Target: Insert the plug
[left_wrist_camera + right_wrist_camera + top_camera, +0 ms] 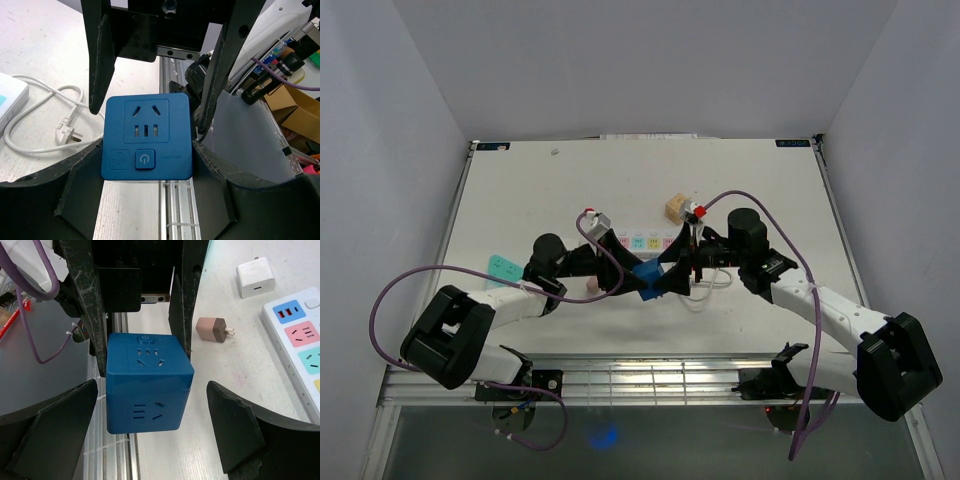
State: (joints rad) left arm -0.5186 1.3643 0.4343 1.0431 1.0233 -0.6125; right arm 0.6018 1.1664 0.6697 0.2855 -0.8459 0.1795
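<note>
You've got the blue plastic cube socket point(146, 137) pinched in the left gripper point(148, 149). Its black fingers point(89, 305) press on two opp. sides of the cube, clearest from the right wrist cam. The face w/ outlet holes + square power button looks into the left wrist cam; the right wrist cam sees that face on top and a 2nd outlet face below it.

The right gripper point(152, 386) is spread wide, w/ its broad pads point(55, 430) one each side of the cube. There's a narrow gap both sides, so no contact as far as you can see.

From the top cam both arms meet mid-table w/ the cube between them. The cube hangs well clear of the white table point(520, 200).

The white plug point(67, 135) lies loose on the table, prongs bare, on its looped white cable point(35, 107). In the left wrist view it's left of the cube and well apart from both grippers.

Other bits:
- A white power strip w/ coloured sockets point(300, 340) sits at the right edge of the right wrist view.
- A small tan charger w/ two prongs point(212, 330) lies near it.
- A white square charger point(255, 277) lies farther off.
- A pale wooden block point(674, 207) is beyond the grippers.
- A teal card point(502, 267) is by the left arm.
</note>
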